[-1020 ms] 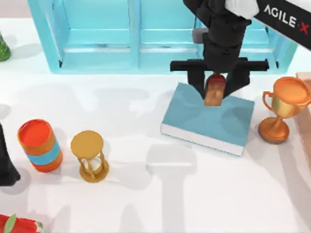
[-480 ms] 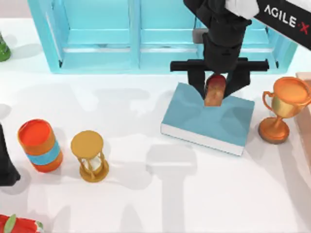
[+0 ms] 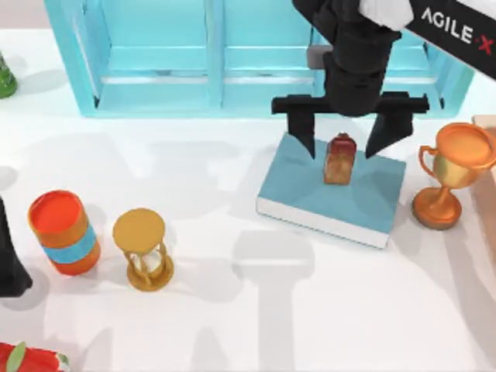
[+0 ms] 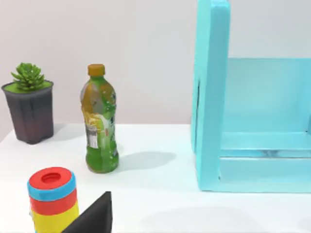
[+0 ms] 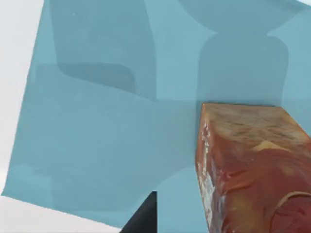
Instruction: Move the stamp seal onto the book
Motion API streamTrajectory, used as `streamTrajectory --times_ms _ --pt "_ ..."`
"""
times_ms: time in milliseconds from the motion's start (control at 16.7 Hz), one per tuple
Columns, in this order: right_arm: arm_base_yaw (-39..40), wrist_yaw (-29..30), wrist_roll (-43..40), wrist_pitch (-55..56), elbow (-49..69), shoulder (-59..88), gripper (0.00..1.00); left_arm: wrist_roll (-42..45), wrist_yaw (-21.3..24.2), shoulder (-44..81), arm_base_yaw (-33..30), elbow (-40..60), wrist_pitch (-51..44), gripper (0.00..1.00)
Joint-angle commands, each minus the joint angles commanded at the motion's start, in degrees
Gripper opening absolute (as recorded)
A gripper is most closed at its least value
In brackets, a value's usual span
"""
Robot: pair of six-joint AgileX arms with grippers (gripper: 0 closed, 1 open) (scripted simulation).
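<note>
One small tan-brown stamp seal [image 3: 340,160] with a dark red rounded top stands upright on one thick teal-blue hardback book [image 3: 310,190], between the right gripper's [image 3: 346,140] wide-spread fingers, touching neither.

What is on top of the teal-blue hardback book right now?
A small tan-brown stamp seal with a dark red rounded top stands upright on the teal-blue hardback book, between the right gripper's open jaws. The seal's base hides the cover beneath.
</note>
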State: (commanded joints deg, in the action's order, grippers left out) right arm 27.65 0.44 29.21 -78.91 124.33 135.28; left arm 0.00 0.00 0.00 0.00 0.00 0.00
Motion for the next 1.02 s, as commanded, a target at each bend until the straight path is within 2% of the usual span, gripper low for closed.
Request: streamTrajectory --times_ms 600,1020 --pt "0.0 0.0 0.0 -0.1 0.2 0.0 1.0 0.0 0.0 0.0 0.0 0.0 0.0 1.0" --pt "0.0 0.1 0.1 -6.8 8.1 0.9 1.0 0.0 0.0 0.0 0.0 0.0 0.0 1.0"
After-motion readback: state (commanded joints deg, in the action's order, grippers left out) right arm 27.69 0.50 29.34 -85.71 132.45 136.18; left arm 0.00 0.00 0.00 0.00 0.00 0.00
